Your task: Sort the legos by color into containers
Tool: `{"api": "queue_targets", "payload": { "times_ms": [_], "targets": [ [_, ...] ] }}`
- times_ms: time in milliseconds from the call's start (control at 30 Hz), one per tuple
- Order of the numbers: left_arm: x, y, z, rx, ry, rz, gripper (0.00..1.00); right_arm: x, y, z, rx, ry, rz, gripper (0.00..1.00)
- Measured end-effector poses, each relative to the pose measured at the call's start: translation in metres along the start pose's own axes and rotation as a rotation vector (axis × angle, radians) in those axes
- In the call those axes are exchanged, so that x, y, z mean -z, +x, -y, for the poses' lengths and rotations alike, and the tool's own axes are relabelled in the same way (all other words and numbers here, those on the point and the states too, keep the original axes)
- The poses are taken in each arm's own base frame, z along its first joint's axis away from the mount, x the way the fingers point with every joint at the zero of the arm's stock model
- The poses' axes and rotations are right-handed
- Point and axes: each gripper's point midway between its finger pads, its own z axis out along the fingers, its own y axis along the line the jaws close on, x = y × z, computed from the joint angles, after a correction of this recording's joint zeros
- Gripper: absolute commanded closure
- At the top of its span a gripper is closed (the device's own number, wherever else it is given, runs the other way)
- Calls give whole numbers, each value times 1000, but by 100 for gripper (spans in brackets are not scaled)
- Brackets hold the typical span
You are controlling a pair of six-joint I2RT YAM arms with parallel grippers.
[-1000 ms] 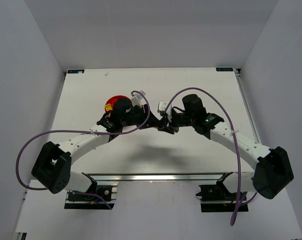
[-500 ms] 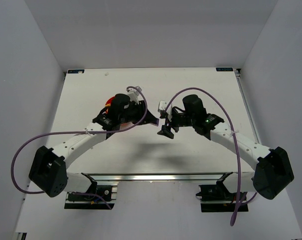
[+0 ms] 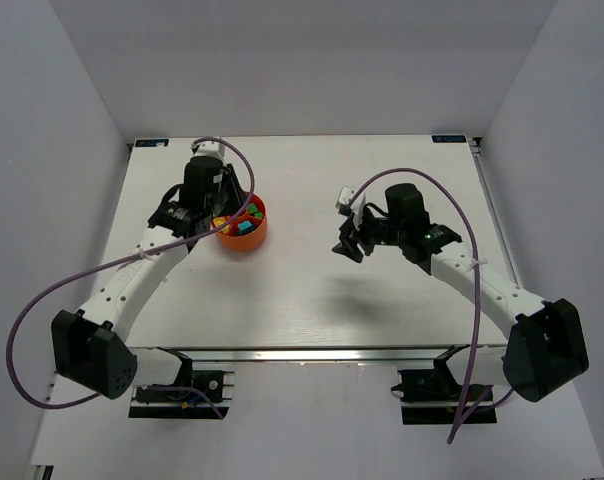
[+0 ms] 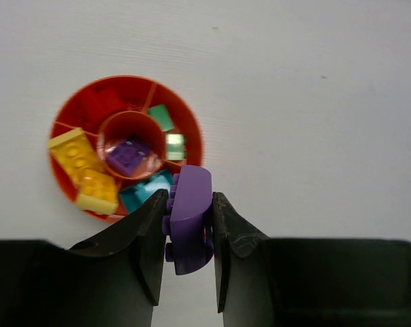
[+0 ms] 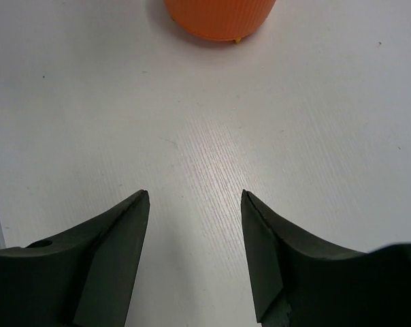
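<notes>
The round orange dish (image 3: 252, 235) with wedge sections stands left of centre on the table. In the left wrist view the dish (image 4: 186, 122) holds yellow bricks (image 4: 83, 170), green pieces (image 4: 162, 117), a teal piece (image 4: 143, 193), red pieces (image 4: 100, 102) and a purple brick (image 4: 128, 155) in the central cup. My left gripper (image 4: 190, 204) is shut on a curved purple lego (image 4: 190, 221), held above the dish's near rim; in the top view it (image 3: 222, 218) hovers at the dish's left side. My right gripper (image 5: 195, 194) is open and empty over bare table, right of the dish (image 5: 219, 17); the top view also shows it (image 3: 346, 247).
The white table (image 3: 312, 290) is walled by grey panels on the left, back and right. Purple cables loop from both arms. The arm bases and a metal rail lie at the near edge.
My left arm has swung from the table's middle back and left to the dish, carrying the purple lego. My right arm has drawn back to the right. The dish is now uncovered.
</notes>
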Motion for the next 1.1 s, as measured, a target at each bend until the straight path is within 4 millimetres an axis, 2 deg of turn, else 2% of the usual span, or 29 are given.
{"api": "queue_targets", "payload": {
  "times_ms": [133,233,500,600,633,733,967,1100],
  "targets": [
    [-19,5,-35,4,-115,-37,100,3,2,5,-14,8,3,39],
    [-34,11,-51,6,-160,-71,100,5,3,7,-22,10,6,39],
    [-69,18,-66,24,-179,-138,100,8,6,10,-39,6,11,38],
    [-76,18,-68,30,-172,-154,86,10,6,11,-45,4,16,36],
    [-78,18,-68,33,-169,-157,75,10,6,12,-47,6,17,36],
    [-80,18,-68,39,-157,-165,59,12,6,13,-54,11,21,35],
    [-80,16,-64,36,-134,-169,45,15,6,16,-67,17,25,33],
    [-78,12,-64,32,-129,-166,44,17,7,19,-74,20,28,31]
  ]
}}
